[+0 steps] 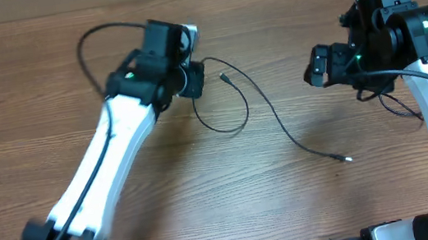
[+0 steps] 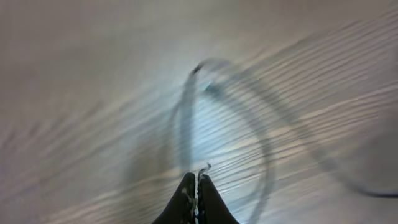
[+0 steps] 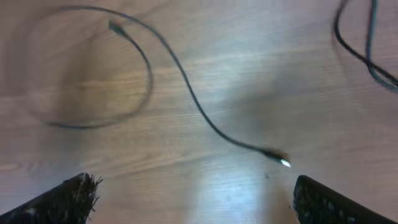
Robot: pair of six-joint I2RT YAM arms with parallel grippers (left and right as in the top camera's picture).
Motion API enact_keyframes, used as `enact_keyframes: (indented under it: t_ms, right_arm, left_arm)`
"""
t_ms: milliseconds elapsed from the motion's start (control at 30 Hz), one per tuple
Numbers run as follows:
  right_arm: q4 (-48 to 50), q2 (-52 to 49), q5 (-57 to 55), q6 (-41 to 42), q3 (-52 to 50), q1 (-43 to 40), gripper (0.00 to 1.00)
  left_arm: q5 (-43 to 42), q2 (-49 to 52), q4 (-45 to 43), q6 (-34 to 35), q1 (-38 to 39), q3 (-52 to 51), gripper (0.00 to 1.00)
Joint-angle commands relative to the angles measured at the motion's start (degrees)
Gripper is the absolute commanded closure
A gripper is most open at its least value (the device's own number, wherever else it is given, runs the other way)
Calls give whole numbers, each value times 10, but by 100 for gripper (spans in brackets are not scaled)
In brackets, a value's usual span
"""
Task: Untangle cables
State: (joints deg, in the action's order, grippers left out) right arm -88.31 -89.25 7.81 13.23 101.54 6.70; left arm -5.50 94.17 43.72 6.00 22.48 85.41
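Thin black cables (image 1: 266, 105) lie on the wooden table between the arms. One strand runs from my left gripper (image 1: 192, 81) down to a silver-tipped plug (image 1: 347, 158). Another strand curls into a loop (image 1: 227, 128) that ends in a small plug (image 1: 225, 75). In the left wrist view my left gripper (image 2: 197, 177) is shut, and a blurred cable (image 2: 184, 124) leads up from its tips. My right gripper (image 1: 313, 69) hovers wide open above the table. Its fingers (image 3: 68, 200) are apart, with the silver-tipped plug (image 3: 283, 162) lying just ahead of them and nothing held.
A thicker black arm cable (image 1: 398, 104) loops beside the right arm, and another cable on the table shows in the right wrist view as dark cords (image 3: 367, 43). Another arm cable (image 1: 92, 45) arcs behind the left arm. The table (image 1: 207, 195) is bare wood.
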Motion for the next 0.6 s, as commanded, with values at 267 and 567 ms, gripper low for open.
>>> enact_keyframes:
  t_ms: [267, 567]
  right_arm:
    - [103, -34, 56, -90, -33, 72, 0]
    - [190, -101, 64, -35, -119, 92, 0]
  left_arm:
    - [-104, -92, 9, 8, -1, 11, 96]
    - [78, -91, 142, 9, -1, 11, 80]
